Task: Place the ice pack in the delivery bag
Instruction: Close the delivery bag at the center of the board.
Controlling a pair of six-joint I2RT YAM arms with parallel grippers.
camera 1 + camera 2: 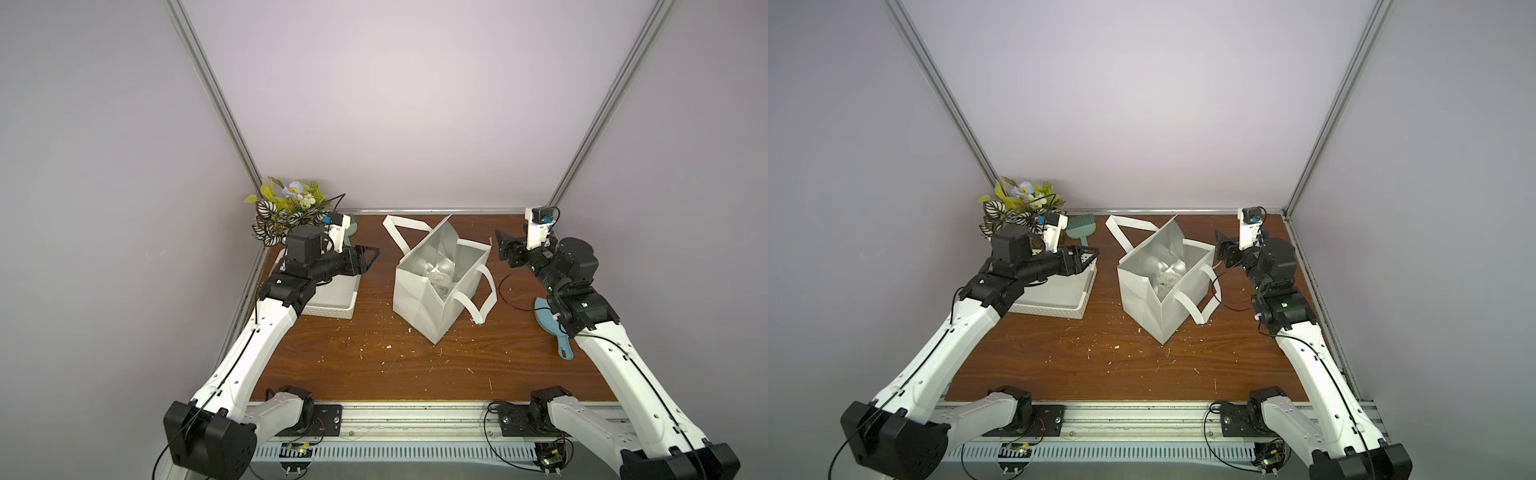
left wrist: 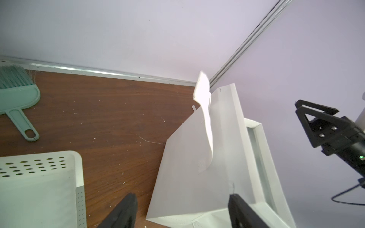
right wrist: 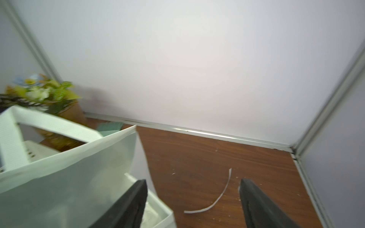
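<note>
1. Nearest me, the wooden table (image 1: 374,361) carries scattered white crumbs in front of the delivery bag (image 1: 415,303).
2. The delivery bag stands upright with a corner turned my way. Its mouth is open and the silver lining shows. One loop handle (image 1: 478,301) droops down its near right side, the flap (image 1: 436,239) stands up at its far side, and the other handle (image 1: 399,232) lies behind it.
3. The ice pack (image 1: 439,279) lies inside the bag on the foil bottom. It is pale and see-through in both top views, and neither claw touches it.
4. Left of the bag, and apart from it, sits a white holed basket (image 1: 328,311) with the left arm reaching over it.
5. Right of the bag, and well apart from it, a blue dustpan (image 1: 561,345) lies under the right arm.
6. The left claw (image 1: 368,257) hovers left of the bag and points at it. Its fingers are spread with nothing between them.
7. The right claw (image 1: 507,247) hangs just beside the bag's right rim, fingers apart and empty. I cannot tell whether a finger brushes the rim.
8. In the right wrist view, a loose white strip (image 3: 221,195) lies on the table beside the bag.
9. Behind the bag to the left, a green brush (image 1: 1080,227) lies by the back wall. Beyond it, a bunch of flowers (image 1: 286,208) fills the far left corner.
</note>
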